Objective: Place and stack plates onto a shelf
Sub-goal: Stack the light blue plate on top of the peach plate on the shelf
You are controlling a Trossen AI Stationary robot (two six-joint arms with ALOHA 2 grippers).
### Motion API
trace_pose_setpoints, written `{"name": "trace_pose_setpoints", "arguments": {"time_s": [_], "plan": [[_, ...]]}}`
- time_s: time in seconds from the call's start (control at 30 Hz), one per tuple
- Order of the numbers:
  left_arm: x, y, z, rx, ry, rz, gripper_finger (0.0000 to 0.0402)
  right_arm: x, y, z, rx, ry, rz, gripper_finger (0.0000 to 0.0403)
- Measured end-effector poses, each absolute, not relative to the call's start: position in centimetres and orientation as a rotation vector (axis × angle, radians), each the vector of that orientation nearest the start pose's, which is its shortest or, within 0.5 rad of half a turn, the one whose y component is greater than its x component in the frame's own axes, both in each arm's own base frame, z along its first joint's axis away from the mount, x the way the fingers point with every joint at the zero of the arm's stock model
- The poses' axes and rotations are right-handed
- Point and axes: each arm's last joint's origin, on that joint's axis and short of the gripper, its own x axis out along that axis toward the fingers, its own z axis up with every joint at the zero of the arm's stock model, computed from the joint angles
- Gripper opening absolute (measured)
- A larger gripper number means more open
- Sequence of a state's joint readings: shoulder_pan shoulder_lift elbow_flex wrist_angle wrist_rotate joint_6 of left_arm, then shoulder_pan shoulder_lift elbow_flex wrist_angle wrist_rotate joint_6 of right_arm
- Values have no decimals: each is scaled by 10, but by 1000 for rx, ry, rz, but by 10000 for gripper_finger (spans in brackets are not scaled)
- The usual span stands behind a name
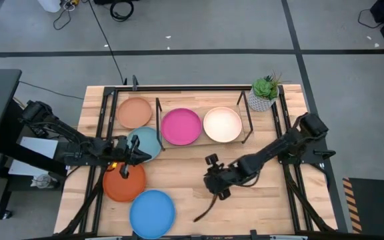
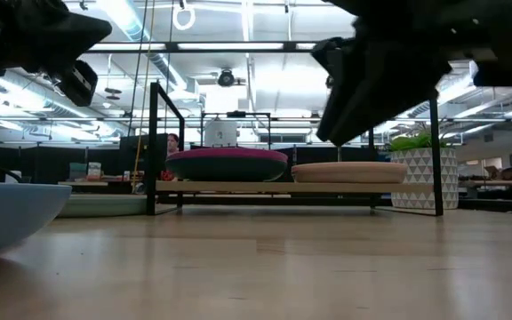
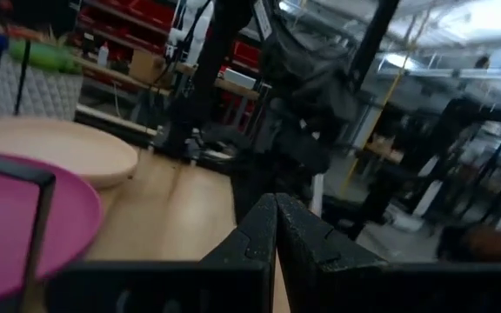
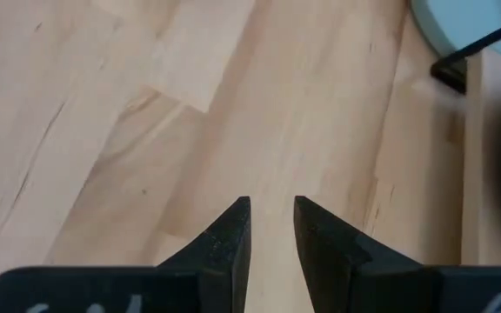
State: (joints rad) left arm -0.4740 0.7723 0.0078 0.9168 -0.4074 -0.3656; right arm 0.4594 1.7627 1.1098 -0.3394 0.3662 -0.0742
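The shelf point(image 1: 248, 117) stands at the table's far side, with the magenta plate point(image 1: 181, 127) and the cream plate point(image 1: 223, 125) lying flat on its wood base. The peach plate point(image 1: 134, 112) lies on the table left of the shelf. The light teal plate point(image 1: 149, 141), orange plate point(image 1: 124, 183) and blue plate point(image 1: 152, 212) lie in a row toward the near edge. My left gripper point(image 1: 133, 152) point(image 3: 275, 228) is shut, above the near rim of the light teal plate, with nothing between its fingers. My right gripper point(image 1: 213, 187) point(image 4: 272, 228) hovers over bare wood, open by a narrow gap.
A potted plant point(image 1: 265, 93) stands at the shelf's far right corner. The black frame point(image 1: 105, 113) edges the table on both sides. Bare wood point(image 1: 259, 207) lies between the blue plate and the right arm. In the low view the blue plate point(image 2: 7, 213) sits close at the near left.
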Motion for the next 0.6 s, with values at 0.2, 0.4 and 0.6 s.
{"name": "trace_pose_setpoints", "arguments": {"time_s": [0.2, 0.4, 0.6], "plan": [[133, -57, 180, -522, -117, -146, 16, 304, 144, 168, -499, 811, 107, 96], [156, -73, 229, -431, 41, -203, 16, 294, 137, 152, -553, 721, 88, 96], [159, -67, 260, -217, 407, 137, 16, 290, 131, 143, -587, 665, 75, 96]]}}
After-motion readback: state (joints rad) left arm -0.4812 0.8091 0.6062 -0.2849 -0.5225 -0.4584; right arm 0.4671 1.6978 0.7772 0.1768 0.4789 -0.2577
